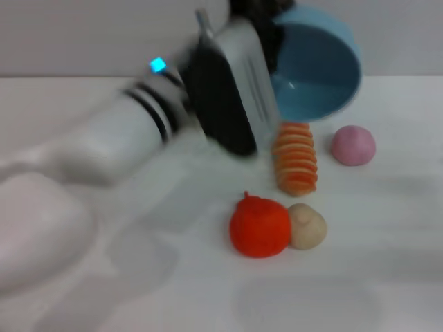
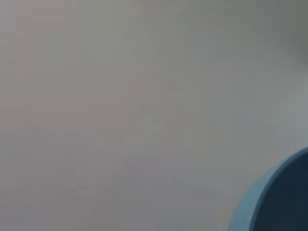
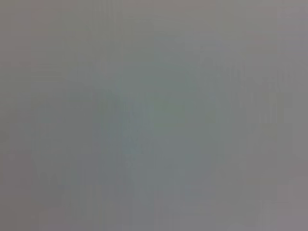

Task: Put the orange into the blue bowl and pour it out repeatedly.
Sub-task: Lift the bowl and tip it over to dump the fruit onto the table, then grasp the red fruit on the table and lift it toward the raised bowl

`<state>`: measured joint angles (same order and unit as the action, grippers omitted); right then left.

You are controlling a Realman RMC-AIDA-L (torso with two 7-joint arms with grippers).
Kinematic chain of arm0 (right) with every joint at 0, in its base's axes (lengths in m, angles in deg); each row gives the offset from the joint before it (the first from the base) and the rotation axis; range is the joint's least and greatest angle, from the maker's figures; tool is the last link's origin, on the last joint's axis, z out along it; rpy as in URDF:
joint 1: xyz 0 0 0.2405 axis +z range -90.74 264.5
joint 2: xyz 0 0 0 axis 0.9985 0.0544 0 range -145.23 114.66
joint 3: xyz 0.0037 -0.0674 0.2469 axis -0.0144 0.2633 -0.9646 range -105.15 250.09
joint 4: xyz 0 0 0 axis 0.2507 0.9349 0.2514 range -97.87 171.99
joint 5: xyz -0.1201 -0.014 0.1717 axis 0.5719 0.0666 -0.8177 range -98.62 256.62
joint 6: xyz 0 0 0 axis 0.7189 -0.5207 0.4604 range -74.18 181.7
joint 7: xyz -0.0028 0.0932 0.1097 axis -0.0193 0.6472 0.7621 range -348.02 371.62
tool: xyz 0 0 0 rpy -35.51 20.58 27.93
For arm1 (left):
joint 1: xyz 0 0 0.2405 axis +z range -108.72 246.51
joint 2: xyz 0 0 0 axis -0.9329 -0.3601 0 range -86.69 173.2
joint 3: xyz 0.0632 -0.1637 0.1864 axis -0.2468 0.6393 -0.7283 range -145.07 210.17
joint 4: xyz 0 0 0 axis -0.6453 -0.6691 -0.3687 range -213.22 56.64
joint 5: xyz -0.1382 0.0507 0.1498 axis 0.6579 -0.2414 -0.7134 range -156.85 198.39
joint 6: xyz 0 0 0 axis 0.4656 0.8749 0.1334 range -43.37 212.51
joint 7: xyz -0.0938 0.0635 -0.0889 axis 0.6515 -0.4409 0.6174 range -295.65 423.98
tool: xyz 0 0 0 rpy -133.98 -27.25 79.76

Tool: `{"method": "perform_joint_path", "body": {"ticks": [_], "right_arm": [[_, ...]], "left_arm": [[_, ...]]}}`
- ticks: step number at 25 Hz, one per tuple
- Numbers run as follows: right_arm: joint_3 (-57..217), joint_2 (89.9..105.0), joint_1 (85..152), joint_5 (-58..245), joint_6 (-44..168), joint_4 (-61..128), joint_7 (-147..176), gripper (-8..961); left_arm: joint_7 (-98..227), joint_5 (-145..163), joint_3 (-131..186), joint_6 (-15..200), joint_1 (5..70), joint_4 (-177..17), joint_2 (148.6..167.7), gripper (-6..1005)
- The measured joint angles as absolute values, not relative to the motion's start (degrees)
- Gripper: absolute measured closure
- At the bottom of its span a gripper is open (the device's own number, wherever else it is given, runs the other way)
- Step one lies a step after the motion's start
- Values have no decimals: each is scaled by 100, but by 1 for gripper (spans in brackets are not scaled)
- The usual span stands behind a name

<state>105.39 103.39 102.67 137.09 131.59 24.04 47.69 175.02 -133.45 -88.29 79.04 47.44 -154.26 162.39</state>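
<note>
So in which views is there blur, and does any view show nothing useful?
Head view: the left arm is smeared by motion near the tilted blue bowl; the orange on the table is fairly sharp. Left wrist view: only a soft blue bowl edge against flat grey. Right wrist view: a featureless grey field, nothing recognisable.

I am seeing no readable text, label, brand, number or sign anywhere in my three views; nothing legible is showing on any object or surface.
</note>
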Motion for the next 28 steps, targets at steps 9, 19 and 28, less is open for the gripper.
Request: {"method": "perform_joint_path", "body": {"ticks": [9, 19, 28], "right_arm": [[10544, 10309, 10234, 15499, 12879, 673, 8072, 198], [10519, 10312, 10604, 18790, 13054, -1902, 11684, 199], [10514, 10091, 11104, 19645, 14661, -2506, 12554, 199]], "left_arm": [[19757, -12257, -6470, 11633, 3455, -15200, 16158, 999], [21508, -13500, -4831, 14159, 2113, -14144, 16140, 999], [21600, -13895, -4636, 15413, 1755, -13979, 16156, 1000]]}}
